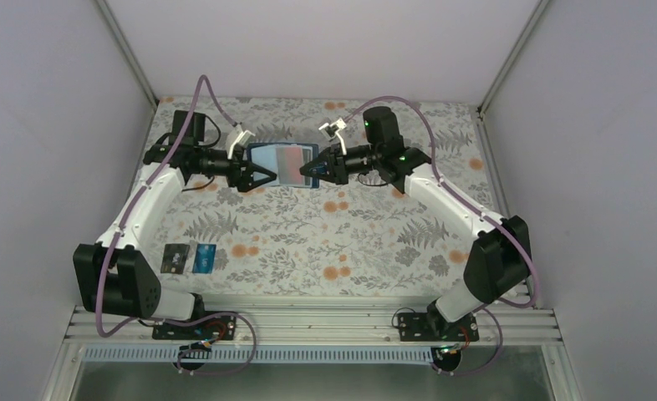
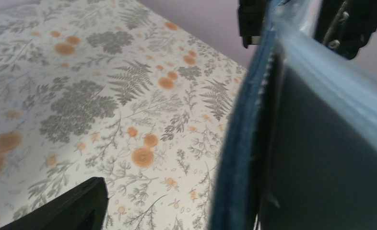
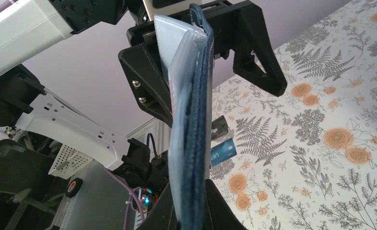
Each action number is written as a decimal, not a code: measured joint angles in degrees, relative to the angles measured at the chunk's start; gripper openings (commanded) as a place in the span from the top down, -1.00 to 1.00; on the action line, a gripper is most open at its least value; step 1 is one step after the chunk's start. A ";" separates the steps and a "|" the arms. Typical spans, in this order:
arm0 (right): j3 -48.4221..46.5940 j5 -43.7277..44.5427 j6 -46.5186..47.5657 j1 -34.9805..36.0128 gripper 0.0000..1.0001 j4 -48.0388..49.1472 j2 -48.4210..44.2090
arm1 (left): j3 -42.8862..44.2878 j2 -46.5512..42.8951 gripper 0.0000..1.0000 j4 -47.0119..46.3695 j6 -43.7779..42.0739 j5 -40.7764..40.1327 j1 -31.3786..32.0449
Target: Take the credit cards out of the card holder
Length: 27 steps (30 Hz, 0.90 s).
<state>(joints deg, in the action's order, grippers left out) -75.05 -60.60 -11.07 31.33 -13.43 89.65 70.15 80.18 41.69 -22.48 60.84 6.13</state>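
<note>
The navy card holder (image 1: 282,164) hangs in the air over the far middle of the table, held flat and open. My right gripper (image 1: 310,170) is shut on its right edge; in the right wrist view the holder (image 3: 192,120) rises edge-on from my clamped right gripper (image 3: 192,213). My left gripper (image 1: 264,173) stands open, its fingers (image 3: 253,52) on either side of the holder's left edge. A reddish card (image 1: 291,159) shows in the holder's pale pocket. A black card (image 1: 175,257) and a blue card (image 1: 204,258) lie on the table by the left arm's base.
The table carries a floral cloth (image 1: 350,234). Grey walls close in the back and both sides. An aluminium rail (image 1: 308,322) with the arm bases runs along the near edge. In the left wrist view the holder (image 2: 321,143) fills the right half.
</note>
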 measured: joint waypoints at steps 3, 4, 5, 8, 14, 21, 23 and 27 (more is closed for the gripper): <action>-0.07 -0.57 0.22 0.00 0.91 0.00 -0.04 | -0.02 -0.17 0.74 1.01 -1.29 2.97 0.07; -0.07 -0.55 0.22 0.00 0.91 0.02 -0.04 | -0.04 -0.31 0.93 1.31 -1.68 3.65 0.11; -0.07 -0.50 0.22 0.00 0.90 0.13 -0.04 | -0.09 -0.48 0.95 1.51 -2.01 4.28 0.11; -0.07 0.42 0.09 0.00 0.84 0.59 -0.04 | -0.26 -1.27 0.95 1.79 -2.56 5.53 0.33; 0.13 3.98 -1.53 0.72 0.79 2.05 -0.15 | -0.33 -1.60 0.95 1.68 -2.34 5.95 0.87; 0.68 8.17 -3.32 1.95 0.74 3.63 -0.28 | -0.33 -1.29 0.95 1.66 -2.16 6.10 0.72; 0.68 8.79 -3.76 2.23 0.72 3.69 -0.28 | -0.35 -1.27 0.95 1.66 -2.16 5.70 0.72; 0.24 10.32 -4.02 3.39 0.78 4.94 0.55 | -0.76 -1.25 0.95 1.79 -2.19 5.79 0.98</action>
<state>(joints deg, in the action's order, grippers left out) -74.81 -50.28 -15.09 34.72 -8.49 90.19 69.38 78.94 43.48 -24.67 66.63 7.11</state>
